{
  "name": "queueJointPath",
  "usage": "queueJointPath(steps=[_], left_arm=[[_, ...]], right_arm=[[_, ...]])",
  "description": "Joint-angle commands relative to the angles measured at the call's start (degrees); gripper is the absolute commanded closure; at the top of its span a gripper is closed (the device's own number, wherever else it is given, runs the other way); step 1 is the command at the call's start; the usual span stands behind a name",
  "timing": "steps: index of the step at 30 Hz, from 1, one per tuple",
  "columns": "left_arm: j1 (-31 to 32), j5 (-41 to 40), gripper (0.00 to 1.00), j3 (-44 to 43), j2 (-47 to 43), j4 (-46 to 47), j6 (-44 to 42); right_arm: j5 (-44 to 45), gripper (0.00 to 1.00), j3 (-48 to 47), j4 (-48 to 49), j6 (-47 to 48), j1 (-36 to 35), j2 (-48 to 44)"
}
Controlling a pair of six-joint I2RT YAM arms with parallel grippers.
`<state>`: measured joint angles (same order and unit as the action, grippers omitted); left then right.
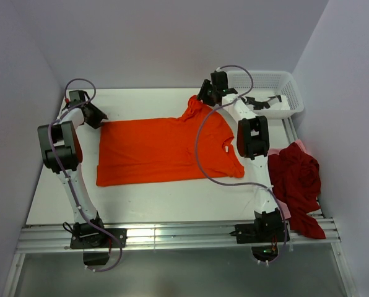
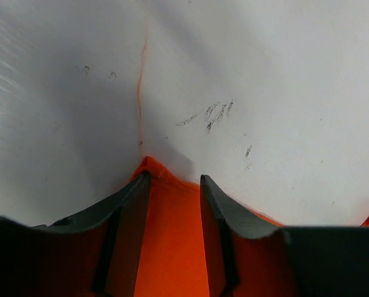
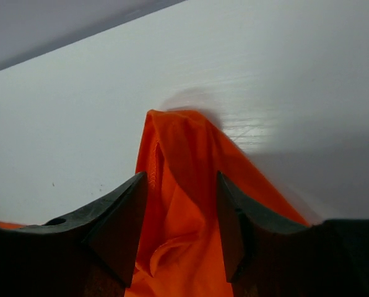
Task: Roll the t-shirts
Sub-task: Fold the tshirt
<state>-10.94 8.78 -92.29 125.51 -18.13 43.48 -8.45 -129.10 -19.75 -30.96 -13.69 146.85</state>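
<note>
A bright orange t-shirt (image 1: 166, 151) lies spread flat on the white table (image 1: 141, 198), collar to the right. My left gripper (image 1: 101, 120) sits at the shirt's far left hem corner. In the left wrist view that orange corner (image 2: 172, 235) lies between the parted jaws of the left gripper (image 2: 175, 176). My right gripper (image 1: 203, 99) is over the far sleeve, which stands up in a peak. In the right wrist view the bunched orange sleeve (image 3: 178, 161) fills the gap of the open right gripper (image 3: 181, 176). A dark red t-shirt (image 1: 296, 176) lies crumpled at the right edge over a pale pink one (image 1: 301, 145).
A white mesh basket (image 1: 277, 77) stands at the far right corner, close behind the right arm. Grey walls close in the table at the back and both sides. A metal rail (image 1: 172, 235) runs along the near edge between the arm bases.
</note>
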Motion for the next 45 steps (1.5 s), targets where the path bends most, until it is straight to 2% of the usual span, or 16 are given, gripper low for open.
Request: queueJointPath(steps=[1,5,11,17,20,24,27,31,33,39,40,42,43,45], left_arm=[[-0.84,-0.86,0.56,-0.53,-2.73,-2.7,-2.53],[-1.28,-0.95,0.58,-0.26,-3.26,-2.7,-2.97],[-1.45,-1.13,0.61,-1.4,-2.73,-3.93,-3.84],[-1.63,-1.74,0.62,-0.7,-3.7,-4.02,-4.2],[-1.72,-1.92,0.63,-0.79,-3.87,-4.19,-4.37],[-1.89,-1.66,0.64,-0.79,-3.96,-4.11,-4.37],[-1.81,-1.22,0.65,-0.87,-3.96,-4.11,-4.64],[-1.89,-1.57,0.66,-1.14,-3.87,-4.81,-5.08],[-1.89,-2.09,0.67,-1.31,-3.96,-5.16,-5.16],[-1.8,-2.01,0.68,-2.63,-2.99,-6.48,-5.69],[-1.89,-2.01,0.68,-2.63,-2.99,-6.48,-5.69],[-1.81,-1.92,0.69,-2.37,-3.17,-6.22,-5.69],[-1.8,-2.01,0.69,-2.37,-3.26,-6.3,-5.78],[-1.8,-2.09,0.72,-2.46,-3.34,-6.39,-5.87]], right_arm=[[-2.62,0.47,-1.68,1.9,-3.4,1.21,0.63],[-4.64,0.51,-4.22,1.38,-3.76,1.48,2.47],[-6.14,0.51,-5.99,0.85,-5.42,1.48,3.89],[-5.88,0.51,-1.26,5.24,-5.95,1.48,1.43],[-4.91,0.47,1.13,6.74,-4.9,1.39,-0.16],[-3.86,0.48,-5.62,1.65,-3.67,0.95,2.56],[-4.47,0.5,-4.77,1.99,-4.81,0.86,2.83],[-4.65,0.67,-4.06,2.96,-4.9,0.95,2.39],[-5.08,0.71,-4.14,3.05,-4.99,0.86,2.57],[-5.7,0.67,-4.76,2.87,-5.07,0.86,3.01],[-5.7,0.69,-4.85,2.87,-4.9,0.95,3.09],[-5.79,0.78,-4.85,3.05,-5.42,0.86,3.1],[-5.62,0.88,-4.85,3.22,-5.51,0.86,3.1],[-5.61,0.92,-3.45,4.18,-6.04,0.95,2.66]])
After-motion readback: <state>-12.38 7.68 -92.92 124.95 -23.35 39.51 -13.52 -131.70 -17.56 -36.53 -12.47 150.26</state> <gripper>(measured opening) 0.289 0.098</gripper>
